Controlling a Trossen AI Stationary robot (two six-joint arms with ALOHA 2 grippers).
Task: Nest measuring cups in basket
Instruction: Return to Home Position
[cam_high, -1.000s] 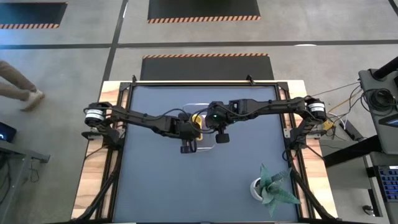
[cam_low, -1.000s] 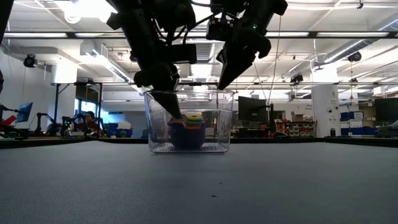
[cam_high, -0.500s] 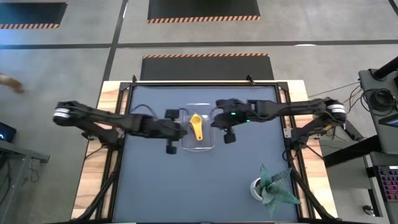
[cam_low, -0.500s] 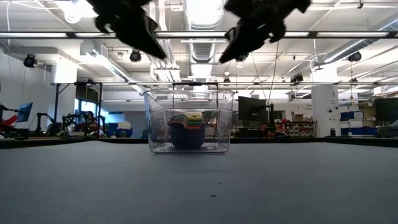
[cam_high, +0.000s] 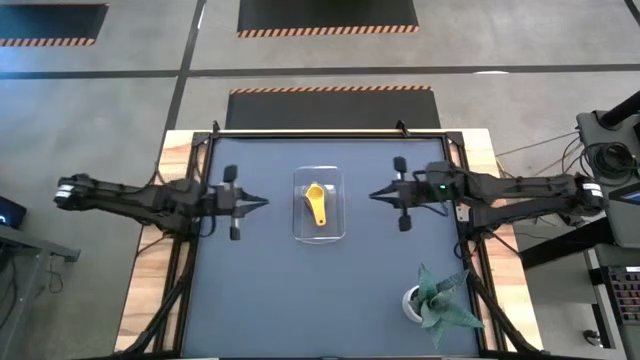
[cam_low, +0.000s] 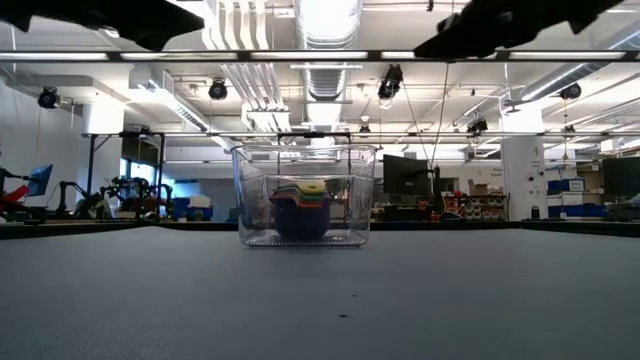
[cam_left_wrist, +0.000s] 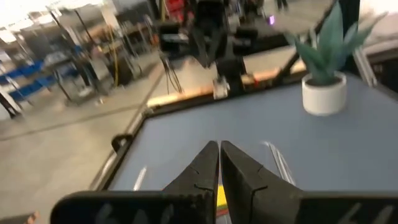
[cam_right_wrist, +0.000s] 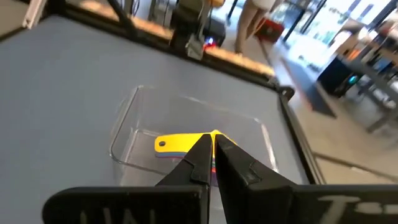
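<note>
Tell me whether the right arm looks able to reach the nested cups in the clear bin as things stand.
Probably yes: the right pincer hangs shut beside the bin, nothing lies between them, and the measuring cups sit uncovered. The left pincer waits opposite.

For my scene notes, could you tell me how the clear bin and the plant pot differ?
The clear bin is rectangular; the plant pot is white and round. The bin holds nested measuring cups; the pot holds a green plant. Both stand on the table.
</note>
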